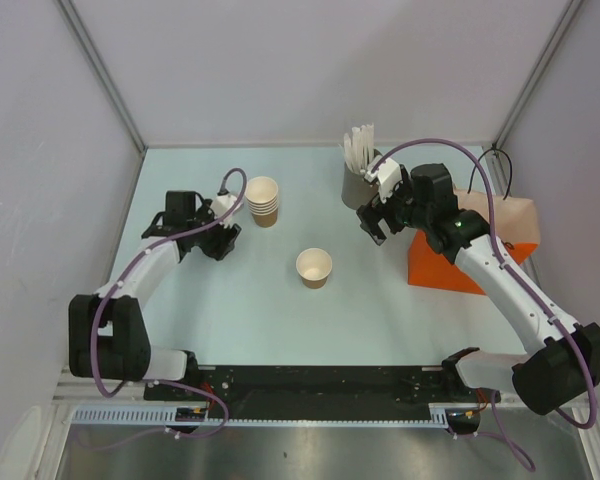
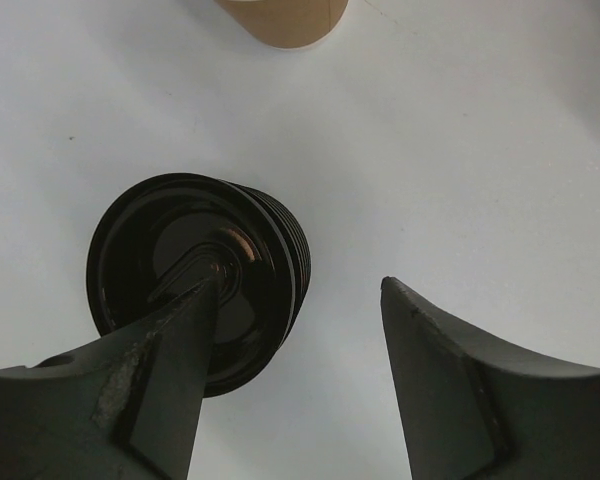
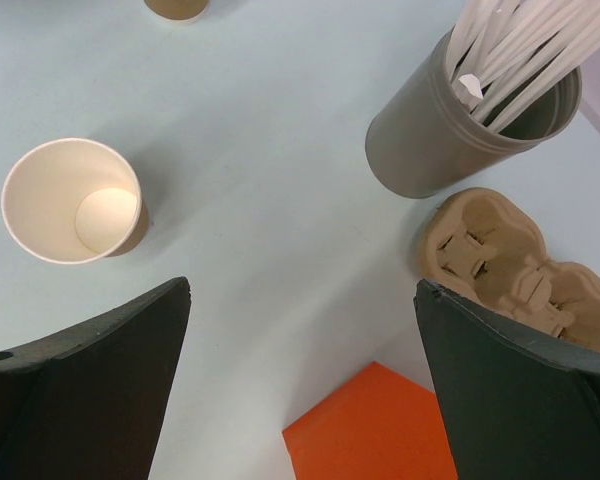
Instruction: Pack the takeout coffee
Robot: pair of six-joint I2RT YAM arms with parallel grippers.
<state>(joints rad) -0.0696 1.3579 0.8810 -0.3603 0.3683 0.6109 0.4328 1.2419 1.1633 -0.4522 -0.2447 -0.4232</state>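
Your cup stands upright and lidless in the middle of the surface, between the two arms, so I judge the lid comes first. Your left fingers are apart over the lids: one tip lies across the top lid, the other hangs just clear of the stack's side. Your right fingers are wide apart, holding nothing, near the bag.

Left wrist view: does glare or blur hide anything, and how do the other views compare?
Left wrist: small bright glints on the glossy stack of black lids, edges sharp, one dark finger covers its near side. Right wrist: even light, soft shadow beside the open cup. Top external: even light, sharp.
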